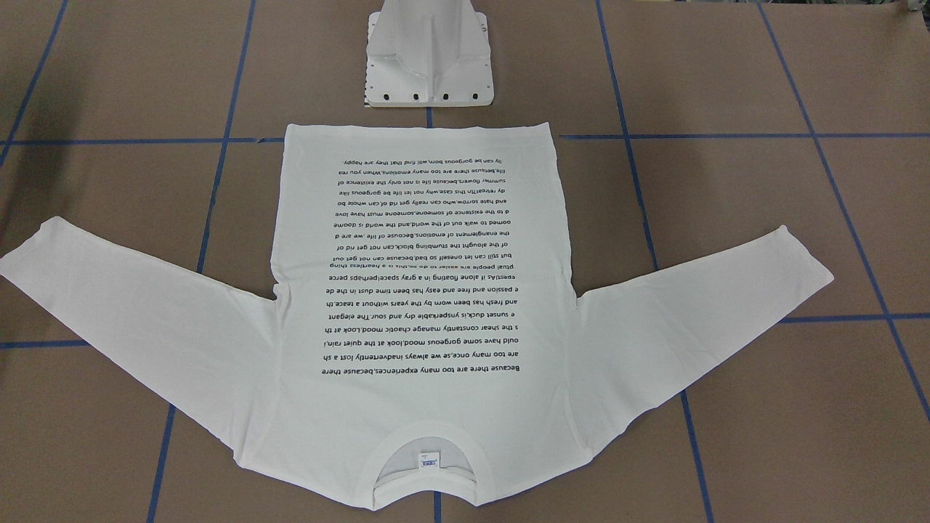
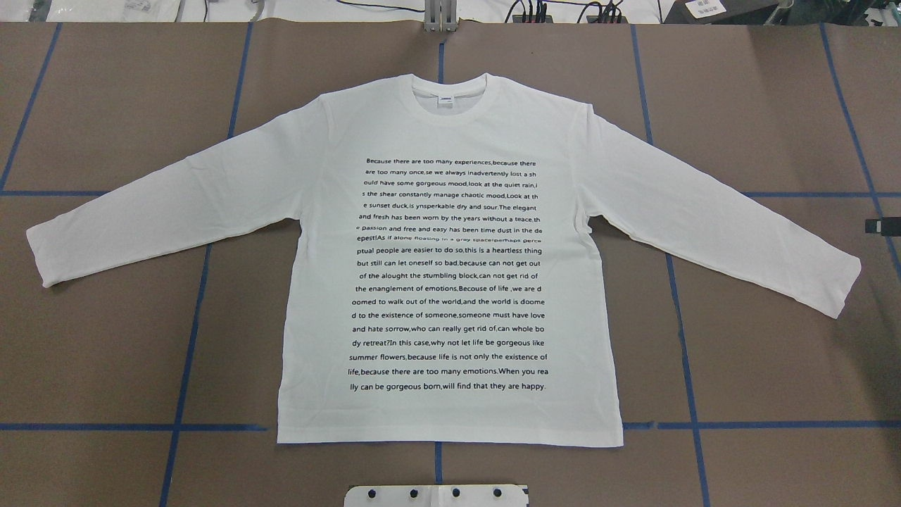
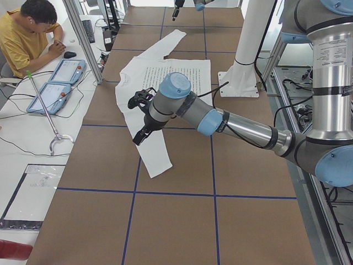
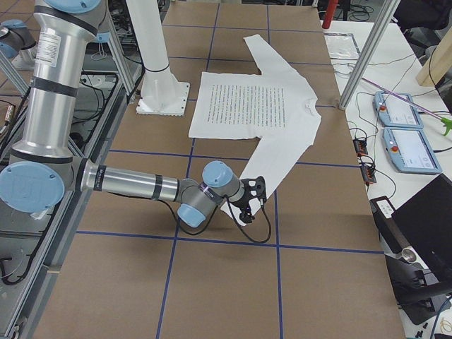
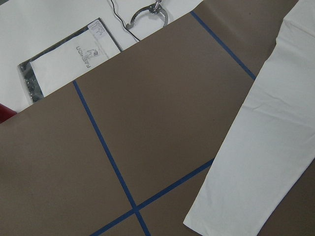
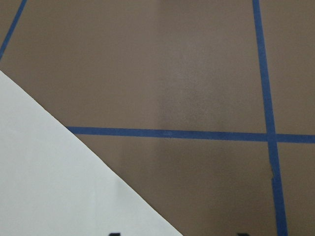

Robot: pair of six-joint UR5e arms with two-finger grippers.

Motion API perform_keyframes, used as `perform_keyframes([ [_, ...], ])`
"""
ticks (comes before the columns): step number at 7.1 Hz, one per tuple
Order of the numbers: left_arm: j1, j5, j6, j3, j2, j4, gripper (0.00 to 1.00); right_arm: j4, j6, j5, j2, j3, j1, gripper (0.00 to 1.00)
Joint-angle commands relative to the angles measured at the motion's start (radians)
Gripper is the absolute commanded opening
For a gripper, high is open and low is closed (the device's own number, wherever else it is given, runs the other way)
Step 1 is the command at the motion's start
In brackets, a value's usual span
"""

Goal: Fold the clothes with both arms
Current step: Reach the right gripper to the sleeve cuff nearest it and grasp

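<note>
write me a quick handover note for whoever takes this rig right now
Left arm: jaws hang above the shirt's left sleeve, near the cuff; open or shut cannot be told.
Right arm: jaws low by the right sleeve cuff; they are open.
Shirt: flat on the table, print up, both sleeves spread, hem toward the robot's white base, collar away.
Done: shirt laid out, no fold made.
Left: every fold, sleeves and body.
</note>
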Motion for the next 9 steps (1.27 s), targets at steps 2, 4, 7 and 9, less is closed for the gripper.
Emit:
perform_keyframes([
  [2,-0.001,-0.053,0.004,0.007,0.002,-0.006,1.0,0.051,0.02,-0.05,0.021,-0.081,-0.087,0.8],
  [4,-0.001,-0.053,0.004,0.007,0.002,-0.006,1.0,0.051,0.019,-0.052,0.019,-0.093,-0.122,0.81],
  [7,-0.001,-0.053,0.005,0.007,0.003,-0.006,1.0,0.051,0.019,-0.052,0.021,-0.115,-0.133,0.79],
  [9,-0.003,-0.053,0.005,0.006,0.003,-0.006,1.0,0.051,0.02,-0.052,0.021,-0.129,-0.133,0.77],
])
